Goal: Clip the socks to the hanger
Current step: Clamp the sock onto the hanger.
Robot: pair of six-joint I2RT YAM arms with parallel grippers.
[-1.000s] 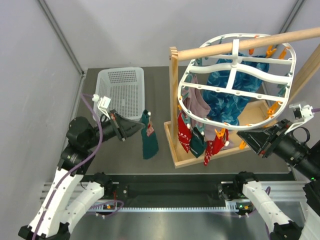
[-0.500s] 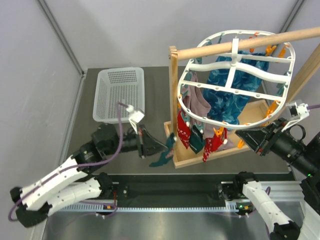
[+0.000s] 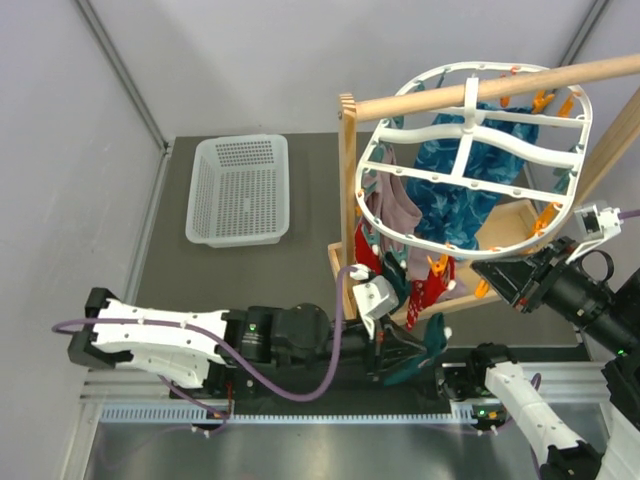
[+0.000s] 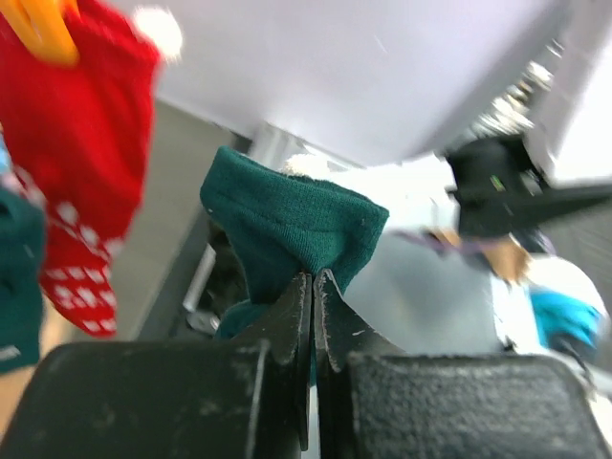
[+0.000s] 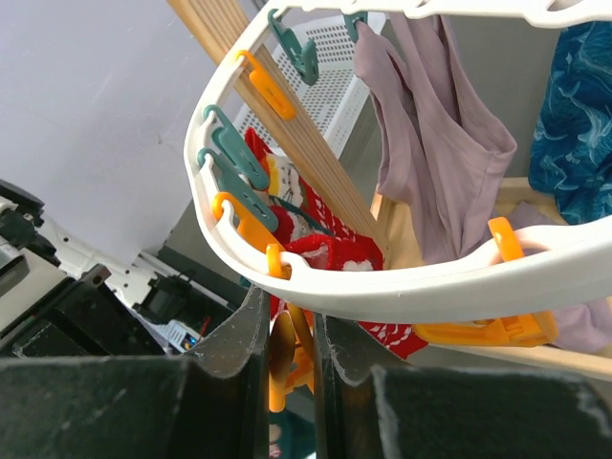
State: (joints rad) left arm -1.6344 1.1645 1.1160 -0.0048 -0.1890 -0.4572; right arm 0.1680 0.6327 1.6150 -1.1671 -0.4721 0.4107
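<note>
The white oval hanger [image 3: 468, 100] hangs from a wooden rod, with several socks [image 3: 372, 268] clipped along its near-left rim. My left gripper [image 3: 412, 352] is shut on a dark green sock [image 3: 428, 338], held high above the table near its front edge, just below the hanger's near rim. In the left wrist view the green sock [image 4: 292, 225] bunches above the closed fingertips, with a red sock [image 4: 81, 143] hanging at left. My right gripper [image 3: 490, 273] is shut on an orange clip [image 5: 287, 359] under the hanger's rim [image 5: 402, 287].
A wooden rod-and-tray stand [image 3: 348, 170] carries the hanger. A teal-blue patterned cloth [image 3: 470, 180] and a mauve-grey cloth [image 3: 395, 215] hang from the frame. A white perforated basket [image 3: 240, 188] stands at the back left.
My left arm has swung from beside the basket forward and right along the front edge, carrying the green sock to below the hanger's near rim. The right gripper has stayed at the rim.
</note>
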